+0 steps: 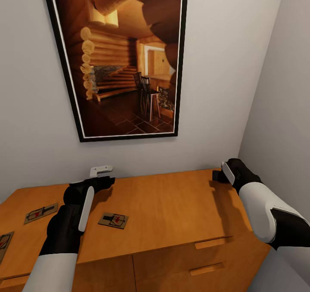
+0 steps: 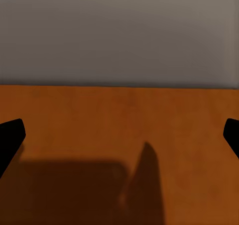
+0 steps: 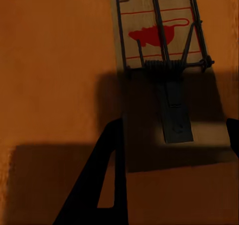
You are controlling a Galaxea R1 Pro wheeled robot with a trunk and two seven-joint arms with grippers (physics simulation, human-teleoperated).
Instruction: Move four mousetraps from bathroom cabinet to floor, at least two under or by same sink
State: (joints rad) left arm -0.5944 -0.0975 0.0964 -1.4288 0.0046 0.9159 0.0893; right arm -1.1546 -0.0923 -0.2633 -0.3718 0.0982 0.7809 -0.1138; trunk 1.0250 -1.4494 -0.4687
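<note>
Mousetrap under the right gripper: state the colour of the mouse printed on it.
Red, on the pale wooden board of the mousetrap; the right wrist view shows it best.

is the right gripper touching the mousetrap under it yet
Cannot tell. In the right wrist view the right gripper straddles the mousetrap, fingers either side, but neither a contact nor a gap shows plainly.
</note>
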